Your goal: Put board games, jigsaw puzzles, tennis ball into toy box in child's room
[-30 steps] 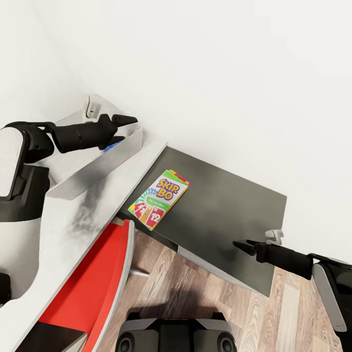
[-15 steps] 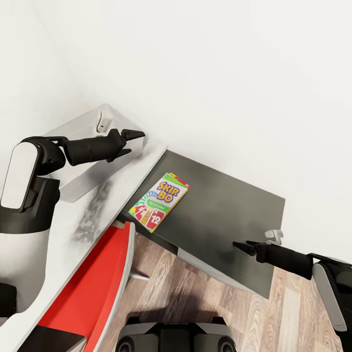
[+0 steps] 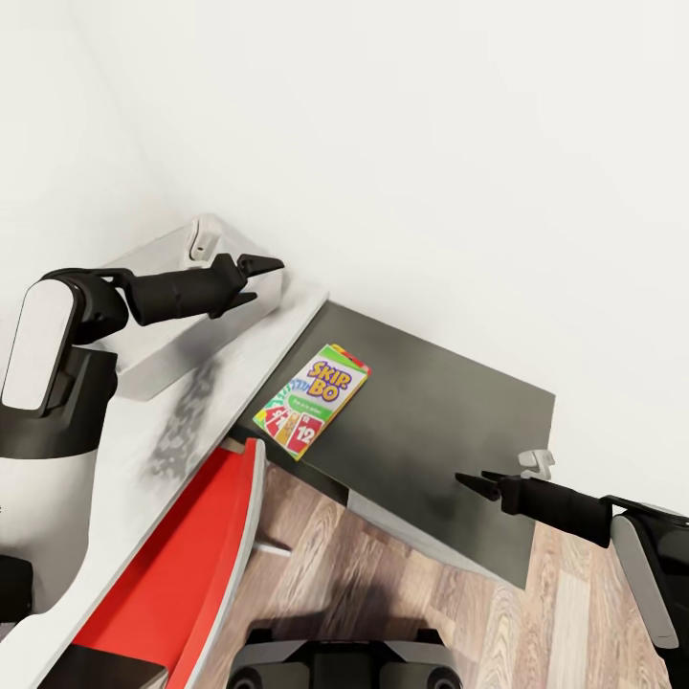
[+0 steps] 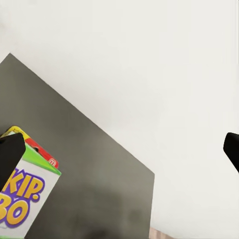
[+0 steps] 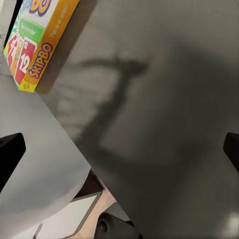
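My left hand (image 3: 256,277) hangs over the far end of the pale grey surface (image 3: 206,402), just in front of the light-grey toy box (image 3: 153,359) that sits against the white wall; its fingers are spread wide and nothing is between them. In my left wrist view the two dark fingertips (image 4: 10,157) sit at opposite edges with open space between. My right hand (image 3: 478,481) hovers above the near corner of the dark-grey cabinet top (image 3: 431,431), its fingers likewise parted and holding nothing; its shadow falls across that dark top in my right wrist view. The SKIP-BO board game (image 3: 310,399) lies flat on the dark cabinet top, right beside the edge of the pale surface, well apart from my right hand. A red chair (image 3: 182,565) stands below the pale surface, on the wood-plank floor (image 3: 402,593).
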`<state>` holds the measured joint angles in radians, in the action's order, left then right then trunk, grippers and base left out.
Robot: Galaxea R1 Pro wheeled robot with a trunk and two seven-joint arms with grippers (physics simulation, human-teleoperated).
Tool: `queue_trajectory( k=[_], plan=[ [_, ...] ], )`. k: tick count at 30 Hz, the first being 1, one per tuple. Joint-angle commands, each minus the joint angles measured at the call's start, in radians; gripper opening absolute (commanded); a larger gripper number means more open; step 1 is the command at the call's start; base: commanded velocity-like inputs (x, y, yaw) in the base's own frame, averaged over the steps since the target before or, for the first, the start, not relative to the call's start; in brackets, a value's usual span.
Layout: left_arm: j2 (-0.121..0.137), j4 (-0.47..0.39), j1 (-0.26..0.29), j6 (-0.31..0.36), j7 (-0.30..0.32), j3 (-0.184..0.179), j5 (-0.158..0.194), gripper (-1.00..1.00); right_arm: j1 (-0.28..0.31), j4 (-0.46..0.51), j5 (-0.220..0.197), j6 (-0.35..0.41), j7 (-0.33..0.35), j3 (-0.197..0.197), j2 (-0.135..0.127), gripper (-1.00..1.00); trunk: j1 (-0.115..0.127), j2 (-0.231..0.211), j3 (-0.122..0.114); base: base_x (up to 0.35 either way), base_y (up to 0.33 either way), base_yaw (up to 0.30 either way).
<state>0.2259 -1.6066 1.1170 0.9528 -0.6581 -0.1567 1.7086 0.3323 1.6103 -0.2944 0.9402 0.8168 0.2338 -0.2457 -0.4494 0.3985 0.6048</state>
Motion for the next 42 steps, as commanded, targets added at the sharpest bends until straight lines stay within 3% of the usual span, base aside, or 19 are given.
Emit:
queue_trajectory(
  k=[1, 11, 15, 22, 23, 25, 29, 36, 42],
  plan=[
    [0.0, -0.001, 0.002, 0.0, -0.01, -0.001, 0.01, 1.0, 0.001, 0.0, 0.001, 0.004, 0.004, 0.001, 0.0, 1.0, -0.001, 0.002, 0.0, 0.0, 0.0, 0.0],
    [-0.015, -0.001, 0.014, 0.0, -0.011, -0.005, 0.02, 1.0, 0.0, 0.0, 0.001, -0.003, 0.005, 0.001, -0.001, 1.0, -0.001, 0.002, -0.017, 0.0, 0.0, 0.0],
    [-0.055, -0.001, 0.01, 0.0, -0.011, -0.019, 0.023, 1.0, 0.0, 0.0, 0.001, -0.005, 0.005, 0.001, -0.002, 1.0, -0.001, 0.002, -0.023, 0.0, 0.0, 0.0],
    [-0.087, -0.001, 0.002, 0.0, -0.011, -0.063, 0.023, 1.0, 0.0, 0.0, 0.002, -0.007, 0.004, 0.001, -0.003, 1.0, -0.001, 0.002, -0.035, 0.0, 0.0, 0.0],
    [-0.095, -0.002, -0.015, 0.0, -0.009, -0.092, 0.023, 1.0, 0.001, 0.0, 0.003, -0.009, 0.001, 0.001, -0.003, 1.0, -0.001, 0.002, -0.036, 0.0, 0.0, 0.0],
    [-0.102, -0.002, -0.048, -0.002, -0.009, -0.119, 0.023, 1.0, 0.002, 0.0, 0.004, -0.01, -0.002, 0.001, -0.002, 1.0, -0.001, 0.002, -0.04, 0.0, 0.0, 0.0],
    [-0.106, -0.002, -0.109, -0.006, -0.001, -0.141, 0.022, 1.0, 0.003, 0.0, 0.005, -0.011, -0.005, 0.001, -0.002, 1.0, -0.001, 0.002, -0.046, 0.0, 0.0, 0.0],
    [-0.101, -0.002, -0.172, -0.008, 0.013, -0.138, 0.022, 1.0, 0.003, -0.001, 0.006, -0.013, -0.012, 0.001, 0.0, 1.0, -0.001, 0.002, -0.058, 0.0, 0.0, 0.0],
    [-0.109, -0.002, -0.185, -0.009, 0.014, -0.132, 0.022, 1.0, 0.004, -0.001, 0.006, -0.014, -0.014, 0.001, -0.001, 1.0, -0.001, 0.002, -0.068, 0.0, 0.0, -0.014]
  ],
)
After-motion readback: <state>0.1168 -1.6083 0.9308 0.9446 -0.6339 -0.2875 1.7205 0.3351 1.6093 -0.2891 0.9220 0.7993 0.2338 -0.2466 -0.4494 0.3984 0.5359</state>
